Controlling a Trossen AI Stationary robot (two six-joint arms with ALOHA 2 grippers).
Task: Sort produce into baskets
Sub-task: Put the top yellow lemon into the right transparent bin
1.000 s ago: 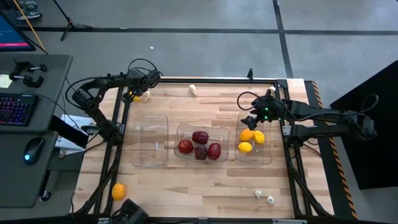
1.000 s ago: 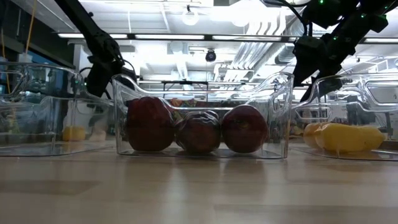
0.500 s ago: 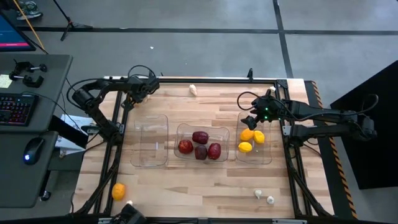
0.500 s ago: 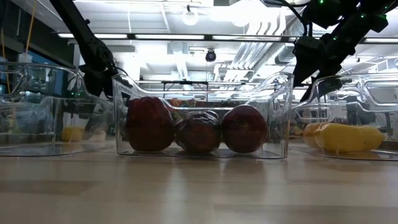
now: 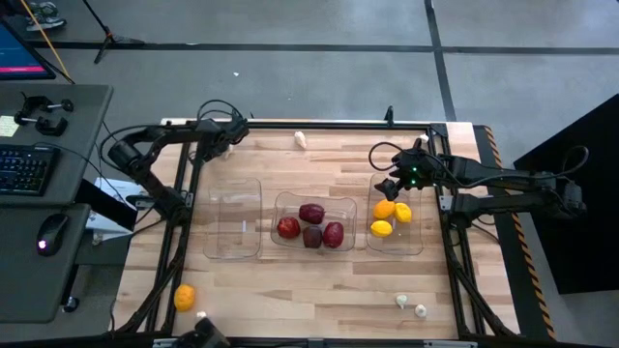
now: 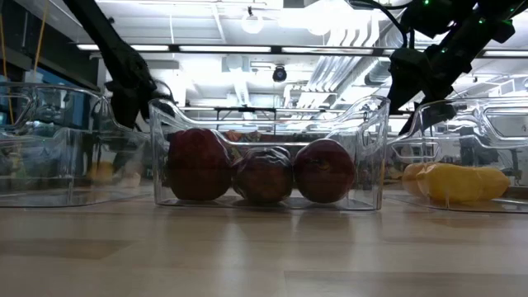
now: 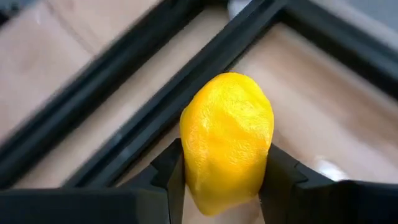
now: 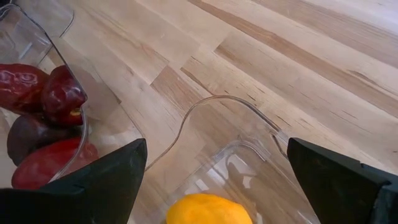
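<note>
Lemon [image 7: 227,140] sits clamped between my left gripper's [image 7: 221,177] fingers, at the table's [image 5: 319,155] ten o'clock corner; right gripper [image 8: 217,180] gapes wide.

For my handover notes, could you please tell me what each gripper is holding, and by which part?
The left gripper holds a yellow lemon, its jaws against the fruit's two opposite sides, low down. The right gripper holds nothing, its jaws wide apart.

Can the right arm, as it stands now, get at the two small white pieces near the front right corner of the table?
Probably yes. The right claw is open and empty above the right basket, and the white pieces lie apart from it on bare table on that arm's side.
</note>
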